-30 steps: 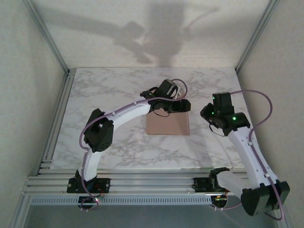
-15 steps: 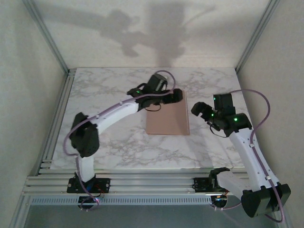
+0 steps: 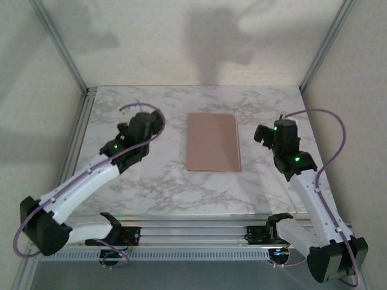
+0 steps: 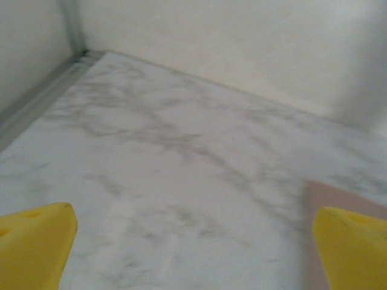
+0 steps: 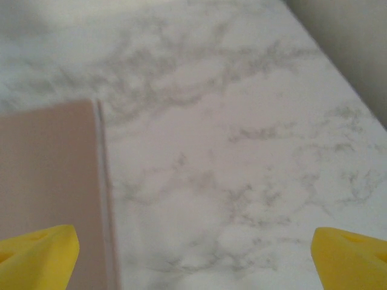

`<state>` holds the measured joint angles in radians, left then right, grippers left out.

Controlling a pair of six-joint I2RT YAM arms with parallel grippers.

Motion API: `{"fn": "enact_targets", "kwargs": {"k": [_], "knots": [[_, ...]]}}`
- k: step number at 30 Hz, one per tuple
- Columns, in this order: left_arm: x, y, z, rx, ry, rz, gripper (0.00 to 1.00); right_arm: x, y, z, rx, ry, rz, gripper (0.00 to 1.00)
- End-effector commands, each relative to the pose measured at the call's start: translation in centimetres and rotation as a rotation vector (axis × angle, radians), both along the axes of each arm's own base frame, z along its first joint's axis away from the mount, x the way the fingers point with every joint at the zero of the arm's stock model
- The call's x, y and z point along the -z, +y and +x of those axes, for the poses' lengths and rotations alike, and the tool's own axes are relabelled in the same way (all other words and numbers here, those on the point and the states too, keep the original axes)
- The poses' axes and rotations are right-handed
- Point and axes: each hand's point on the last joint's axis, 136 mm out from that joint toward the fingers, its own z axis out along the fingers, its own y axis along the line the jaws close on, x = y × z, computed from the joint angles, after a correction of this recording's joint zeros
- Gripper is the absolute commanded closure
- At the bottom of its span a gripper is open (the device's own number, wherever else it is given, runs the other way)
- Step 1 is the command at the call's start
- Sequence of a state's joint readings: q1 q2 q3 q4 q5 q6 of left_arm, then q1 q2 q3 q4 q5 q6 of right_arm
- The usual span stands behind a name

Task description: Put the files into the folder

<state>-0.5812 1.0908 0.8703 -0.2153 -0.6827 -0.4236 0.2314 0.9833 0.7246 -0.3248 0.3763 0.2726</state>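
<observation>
The pinkish-tan folder (image 3: 213, 142) lies closed and flat in the middle of the marble table (image 3: 163, 181). The files are hidden from sight. My left gripper (image 3: 151, 119) hovers left of the folder, well apart from it, open and empty. In the left wrist view its yellow fingertips (image 4: 36, 248) stand wide over bare marble, with a corner of the folder (image 4: 338, 196) at the right. My right gripper (image 3: 269, 132) is just right of the folder, open and empty. The right wrist view shows the folder's right edge (image 5: 48, 163) beside the left fingertip (image 5: 36, 257).
Aluminium frame rails (image 3: 78, 151) run along the table's left side and the near edge (image 3: 193, 232). White walls close the back and both sides. Cables loop off both arms.
The left arm has drawn back from over the folder to its left. The right arm has shifted slightly. Both grippers have opened wide, and the folder now lies uncovered.
</observation>
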Motion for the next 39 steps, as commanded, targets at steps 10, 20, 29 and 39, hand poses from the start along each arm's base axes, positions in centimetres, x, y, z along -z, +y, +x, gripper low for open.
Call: {"fn": "enact_targets", "kwargs": {"k": [10,20,29,39], "knots": [[6.1,8.7,-5.7,-0.142,-0.124,0.051,0.00,7.8,0.4,4.4,-0.119,-0.157,-0.074,0.01],[8.6,10.6,-5.3,-0.117,-0.153,0.034,0.01,9.4,1.3,7.2,-0.251,-0.265,-0.063,0.01],[9.2,12.3,-1.3,-0.103,-0.177,0.017,0.00,10.0,0.0,7.7,-0.194,-0.211,-0.044,0.01],[12.2,13.3,4.5,-0.057,-0.152,-0.006,0.01,10.0,0.0,7.7,-0.195,-0.214,-0.044,0.01]]}}
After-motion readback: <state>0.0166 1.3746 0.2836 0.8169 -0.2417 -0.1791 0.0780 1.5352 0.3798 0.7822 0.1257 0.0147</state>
